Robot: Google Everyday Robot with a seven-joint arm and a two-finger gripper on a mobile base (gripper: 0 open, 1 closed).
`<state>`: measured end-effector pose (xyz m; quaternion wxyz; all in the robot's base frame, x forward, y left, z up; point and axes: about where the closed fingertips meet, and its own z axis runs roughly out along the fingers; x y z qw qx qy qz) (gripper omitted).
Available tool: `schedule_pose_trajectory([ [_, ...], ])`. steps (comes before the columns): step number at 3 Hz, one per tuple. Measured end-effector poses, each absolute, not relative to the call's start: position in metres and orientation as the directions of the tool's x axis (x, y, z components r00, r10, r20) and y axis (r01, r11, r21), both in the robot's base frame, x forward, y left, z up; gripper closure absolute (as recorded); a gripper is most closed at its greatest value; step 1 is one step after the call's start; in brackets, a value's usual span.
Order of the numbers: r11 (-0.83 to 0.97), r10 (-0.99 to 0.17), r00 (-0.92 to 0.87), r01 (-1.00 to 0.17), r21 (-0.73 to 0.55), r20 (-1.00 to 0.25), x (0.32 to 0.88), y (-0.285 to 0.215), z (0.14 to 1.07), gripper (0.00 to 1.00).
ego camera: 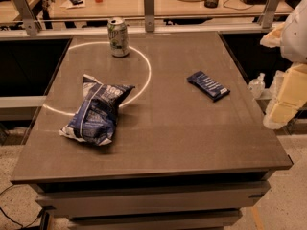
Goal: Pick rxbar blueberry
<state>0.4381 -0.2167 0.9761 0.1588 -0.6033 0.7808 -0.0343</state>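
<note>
The rxbar blueberry (208, 85) is a small flat dark navy bar with pale lettering. It lies flat on the right half of the brown table (168, 138), turned diagonally. My gripper (281, 110) hangs at the right edge of the view, off the table's right side. It is to the right of the bar and a little nearer the table's front edge, well apart from the bar and holding nothing that I can see. The arm's white upper part (295, 30) rises above it.
A puffy blue-and-white chip bag (96, 111) lies on the table's left half. A green-and-white drink can (118, 37) stands upright at the back. A bright ring of light crosses the tabletop. A desk with clutter sits behind a rail (148, 13). A small bottle (257, 84) stands beyond the right edge.
</note>
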Motion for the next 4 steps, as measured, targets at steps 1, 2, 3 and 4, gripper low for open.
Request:
schedule_pose_trajectory([
  [1,0.270,-0.953,-0.222,-0.931,-0.245,-0.207,0.438,-0.217,0.976,0.00],
  [2,0.310,-0.939,-0.254,-0.917,-0.252,-0.231,0.442,-0.220,0.977,0.00],
  [3,0.451,-0.881,-0.380,-0.852,-0.265,-0.281,0.456,-0.242,0.970,0.00],
  [4,0.581,-0.805,-0.488,-0.764,-0.281,-0.337,0.473,-0.262,0.960,0.00],
])
